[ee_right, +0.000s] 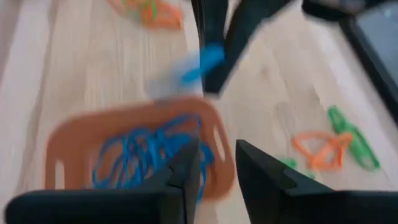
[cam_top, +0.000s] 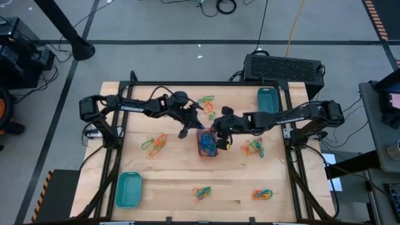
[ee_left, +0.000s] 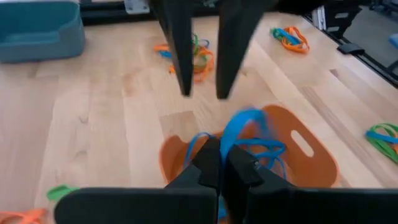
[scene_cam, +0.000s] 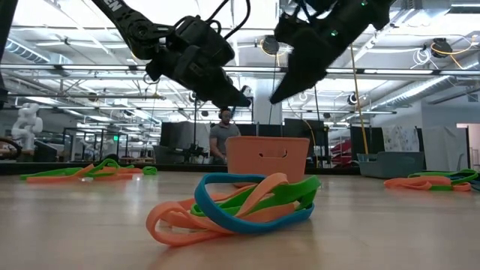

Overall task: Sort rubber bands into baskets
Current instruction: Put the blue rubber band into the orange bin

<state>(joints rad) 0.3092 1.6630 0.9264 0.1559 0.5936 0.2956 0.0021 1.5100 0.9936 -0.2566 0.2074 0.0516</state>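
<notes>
An orange basket (cam_top: 207, 145) with blue rubber bands (ee_right: 143, 155) in it sits mid-table. Over its left side my left gripper (cam_top: 184, 132) is shut on one blue rubber band (ee_left: 245, 124). My right gripper (cam_top: 220, 142) hovers over the basket's right side, open, with nothing between its fingers (ee_right: 217, 163). In the low view both grippers hang above the basket (scene_cam: 268, 156), fingertips close together. Two teal baskets stand at the far right (cam_top: 267, 99) and near left (cam_top: 128, 189). My left gripper pinches the blue rubber band between its two fingertips (ee_left: 231, 146). The fingers slant down from the table's left. The band's loop (ee_right: 203, 61) stands out beyond the fingertips, above the orange basket; whether it touches the bands inside I cannot tell.
Mixed heaps of orange, green and blue bands lie at the left (cam_top: 154, 144), far middle (cam_top: 206, 101), right (cam_top: 253, 147) and near edge (cam_top: 201, 192), (cam_top: 262, 194). A black box (cam_top: 284, 65) stands behind the table. A person (scene_cam: 223, 135) stands far off.
</notes>
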